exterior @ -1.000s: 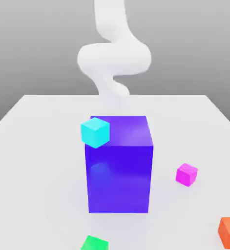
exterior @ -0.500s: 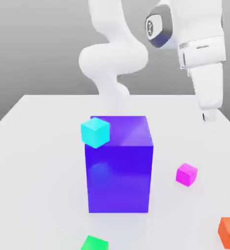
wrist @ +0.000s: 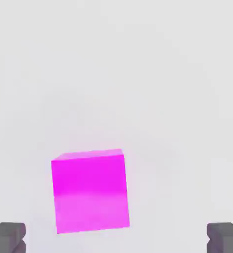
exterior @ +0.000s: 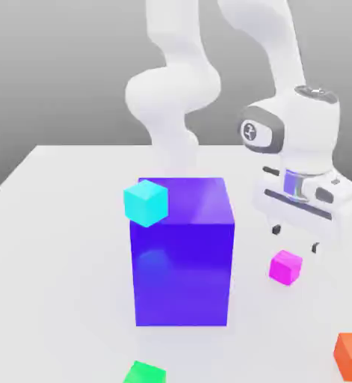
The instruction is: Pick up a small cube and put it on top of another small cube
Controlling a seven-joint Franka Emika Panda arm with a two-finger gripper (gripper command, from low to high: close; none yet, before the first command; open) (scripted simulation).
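Gripper (exterior: 296, 239), one: fingers parted, nothing between them. Magenta cube (exterior: 285, 268), one: on the desk (exterior: 66, 262), apparently just below the gripper, untouched. Blue-purple block (exterior: 182, 262), one: beside the gripper, toward the exterior view's left, cyan cube (exterior: 146, 203) seemingly on top.

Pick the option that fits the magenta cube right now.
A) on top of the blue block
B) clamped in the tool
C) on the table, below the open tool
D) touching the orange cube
C: the magenta cube sits on the table, the tool open above it.
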